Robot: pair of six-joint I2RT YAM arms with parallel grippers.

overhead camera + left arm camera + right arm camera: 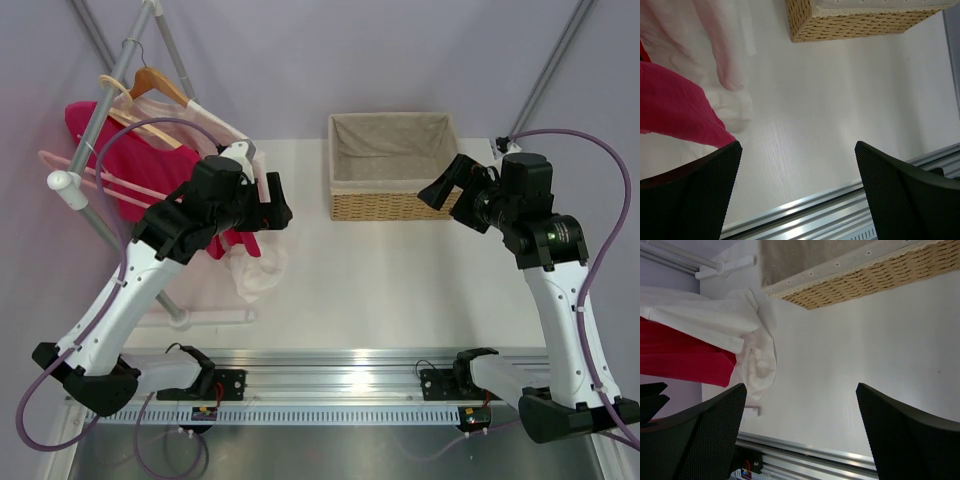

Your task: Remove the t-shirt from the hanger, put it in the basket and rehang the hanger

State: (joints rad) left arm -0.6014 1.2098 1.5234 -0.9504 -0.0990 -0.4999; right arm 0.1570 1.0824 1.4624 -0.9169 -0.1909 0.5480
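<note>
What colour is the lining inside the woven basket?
Pale beige fabric lining in the tan woven wicker basket; top external view shows it best.

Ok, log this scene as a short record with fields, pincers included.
woven wicker basket with cloth liner: far centre of the white table, nothing visible inside
plain magenta-red cloth t-shirt: hanging at the metal rack, left side
white cloth shirt: hem draped onto the table
left pincer: open, empty, beside the hanging clothes
right pincer: open, empty, near the basket
</note>
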